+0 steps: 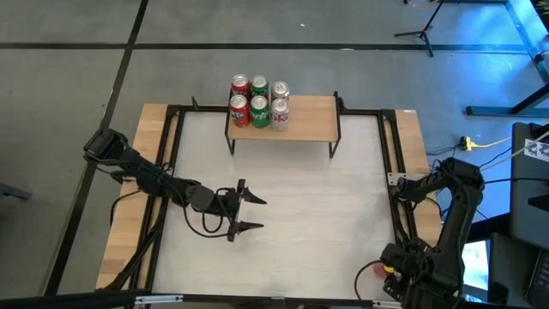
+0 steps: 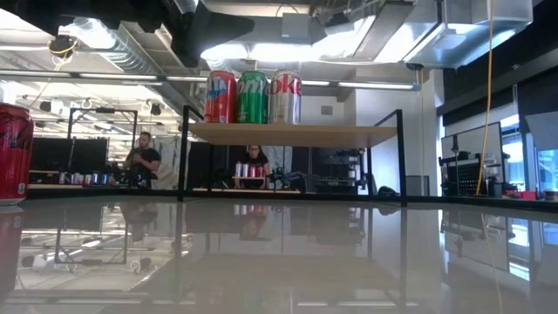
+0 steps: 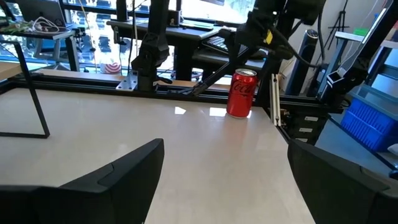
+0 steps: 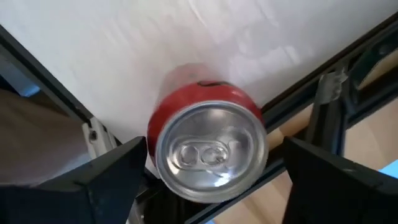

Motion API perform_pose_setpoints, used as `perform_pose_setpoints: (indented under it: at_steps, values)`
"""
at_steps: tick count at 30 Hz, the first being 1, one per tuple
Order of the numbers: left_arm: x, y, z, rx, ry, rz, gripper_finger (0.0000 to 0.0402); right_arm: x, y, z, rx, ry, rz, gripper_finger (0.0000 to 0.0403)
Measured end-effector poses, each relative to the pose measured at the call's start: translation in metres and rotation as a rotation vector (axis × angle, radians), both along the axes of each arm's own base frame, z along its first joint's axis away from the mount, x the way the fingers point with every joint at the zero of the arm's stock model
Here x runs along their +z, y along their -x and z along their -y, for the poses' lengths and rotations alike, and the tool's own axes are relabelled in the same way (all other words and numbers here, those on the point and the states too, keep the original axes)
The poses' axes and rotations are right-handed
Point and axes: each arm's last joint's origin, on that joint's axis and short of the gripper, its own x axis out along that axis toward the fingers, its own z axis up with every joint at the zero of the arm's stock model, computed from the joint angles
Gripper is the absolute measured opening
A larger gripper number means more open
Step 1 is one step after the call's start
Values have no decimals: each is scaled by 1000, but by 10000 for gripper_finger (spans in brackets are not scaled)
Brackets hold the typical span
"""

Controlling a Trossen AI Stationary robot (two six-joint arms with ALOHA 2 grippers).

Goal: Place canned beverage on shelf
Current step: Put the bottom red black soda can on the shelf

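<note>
A red can (image 4: 211, 149) stands upright on the table's near right corner. It also shows in the high view (image 1: 375, 269) and the left wrist view (image 3: 241, 93). My right gripper (image 4: 214, 146) is open above it, pointing down, with one finger on each side of the can's top. My left gripper (image 1: 253, 213) is open and empty over the middle of the table, pointing toward the right edge. The light-wood shelf (image 1: 304, 120) stands on black legs at the far side, with several cans (image 1: 259, 101) on its left half.
Black frame rails (image 1: 396, 197) run along the table's edges, and one passes right beside the red can (image 4: 323, 87). The shelf's right half (image 2: 349, 133) is bare. People (image 2: 144, 161) sit in the room beyond the table.
</note>
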Motion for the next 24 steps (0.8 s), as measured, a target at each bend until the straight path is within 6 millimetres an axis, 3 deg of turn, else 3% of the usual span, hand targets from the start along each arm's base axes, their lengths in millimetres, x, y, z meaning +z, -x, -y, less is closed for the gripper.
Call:
perform_pose_setpoints:
  at_steps: [13,21,24]
  values:
    - [0,0,0,0,1,0,332,-24,1,3,47,13,0,368]
    - [0,0,0,-1,1,0,332,-28,2,4,96,3,-15,293]
    - [0,0,0,-1,1,0,332,-27,2,4,123,2,-12,293]
